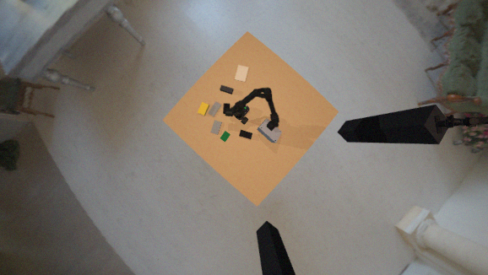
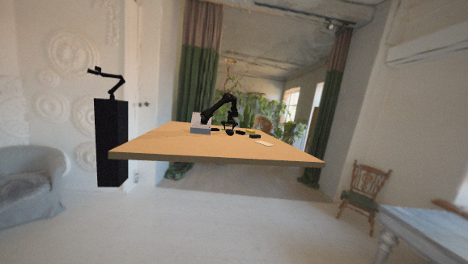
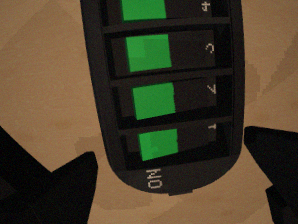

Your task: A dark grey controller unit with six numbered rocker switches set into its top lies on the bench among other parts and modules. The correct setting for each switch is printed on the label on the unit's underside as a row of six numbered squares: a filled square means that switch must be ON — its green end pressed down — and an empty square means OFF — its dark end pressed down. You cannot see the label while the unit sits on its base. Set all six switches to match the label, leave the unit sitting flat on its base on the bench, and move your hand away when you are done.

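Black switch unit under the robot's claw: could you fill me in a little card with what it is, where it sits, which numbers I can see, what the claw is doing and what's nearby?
thing: unit with rocker switches
place: on the bench
side up: switches up, underside label hidden
marks in close view: 1, 2, 3, 4, ON
colour showing: green on each visible switch
claw: open, a finger on either side of the unit
nearby: yellow block, green block

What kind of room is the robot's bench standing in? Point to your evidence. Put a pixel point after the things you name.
Probably a sitting room in a grand old house: there is an upholstered armchair [image 2: 34, 182], long two-coloured curtains [image 2: 198, 61], and round plaster mouldings [image 2: 73, 53] on the wall.
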Available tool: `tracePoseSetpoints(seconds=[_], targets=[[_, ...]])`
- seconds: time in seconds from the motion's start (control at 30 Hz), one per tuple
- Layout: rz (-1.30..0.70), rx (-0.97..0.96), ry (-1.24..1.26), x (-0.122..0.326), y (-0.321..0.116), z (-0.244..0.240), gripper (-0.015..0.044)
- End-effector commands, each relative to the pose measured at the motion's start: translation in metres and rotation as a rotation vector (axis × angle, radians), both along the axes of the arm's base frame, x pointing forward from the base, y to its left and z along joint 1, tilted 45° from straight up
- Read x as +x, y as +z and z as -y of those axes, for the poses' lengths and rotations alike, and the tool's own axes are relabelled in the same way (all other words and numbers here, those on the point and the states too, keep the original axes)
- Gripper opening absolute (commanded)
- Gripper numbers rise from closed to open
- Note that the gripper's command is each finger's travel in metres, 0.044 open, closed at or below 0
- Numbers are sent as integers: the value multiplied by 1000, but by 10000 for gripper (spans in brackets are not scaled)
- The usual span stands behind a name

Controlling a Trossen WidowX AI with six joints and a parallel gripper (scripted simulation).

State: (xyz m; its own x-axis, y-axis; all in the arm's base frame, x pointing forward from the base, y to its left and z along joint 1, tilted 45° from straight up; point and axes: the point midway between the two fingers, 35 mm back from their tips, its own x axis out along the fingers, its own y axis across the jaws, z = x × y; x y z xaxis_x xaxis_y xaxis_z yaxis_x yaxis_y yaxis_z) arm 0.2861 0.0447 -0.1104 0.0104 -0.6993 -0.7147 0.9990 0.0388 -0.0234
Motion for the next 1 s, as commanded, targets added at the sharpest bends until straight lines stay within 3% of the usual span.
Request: tracePoseSetpoints(seconds=[0.0, 0.2, 0.4, 0.97], targets=[[-1, 0, 0, 0, 0, 0, 440], [-1, 0, 0, 0, 2, 0, 440], [-2, -2, 0, 2, 68, 14, 440], [-2, -2, 0, 2, 71, 15, 440]])
